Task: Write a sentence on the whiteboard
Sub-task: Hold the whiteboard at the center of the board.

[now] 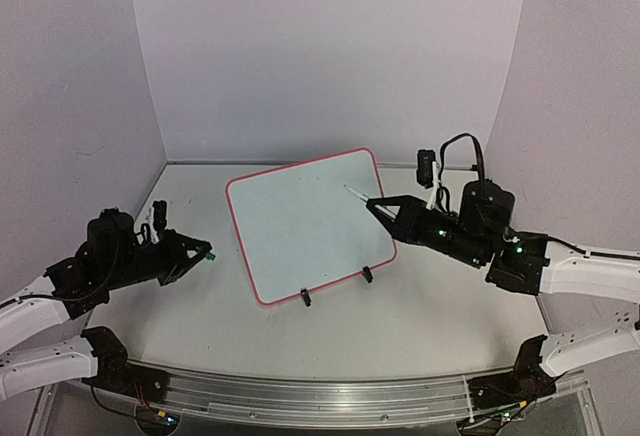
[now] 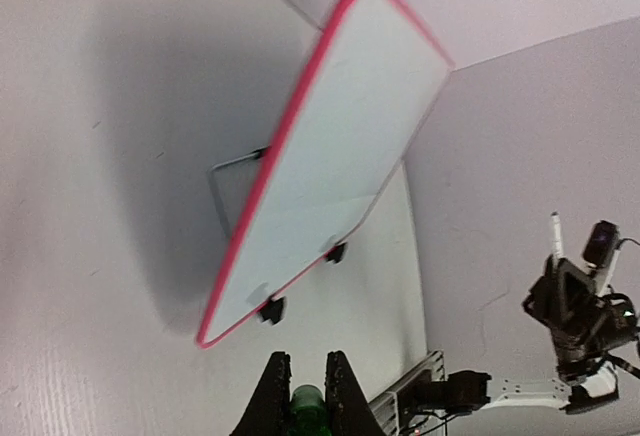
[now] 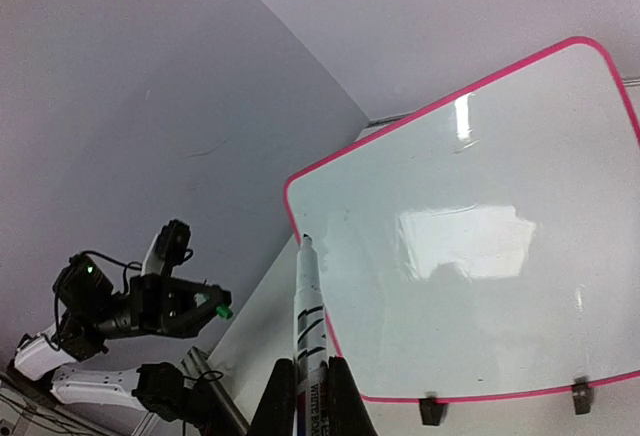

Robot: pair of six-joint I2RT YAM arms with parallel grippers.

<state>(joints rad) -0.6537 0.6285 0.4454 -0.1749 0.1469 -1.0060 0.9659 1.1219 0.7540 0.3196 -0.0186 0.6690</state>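
Note:
The whiteboard (image 1: 300,228) with its pink-red rim stands tilted on two black clip feet (image 1: 306,298) in the middle of the table. Its face (image 3: 480,236) is blank, and no sentence shows on it. My right gripper (image 1: 378,205) is shut on a white marker (image 3: 308,301) whose dark tip points at the board's right part. The left wrist view shows a gap between the marker (image 2: 556,228) and the board (image 2: 340,146). Left of the board, my left gripper (image 1: 200,251) is shut on a green cap (image 2: 307,401) and hangs low over the table.
A wire prop (image 2: 222,188) stands behind the board. White walls close the back and sides. A metal rail (image 1: 330,396) runs along the near edge between the arm bases.

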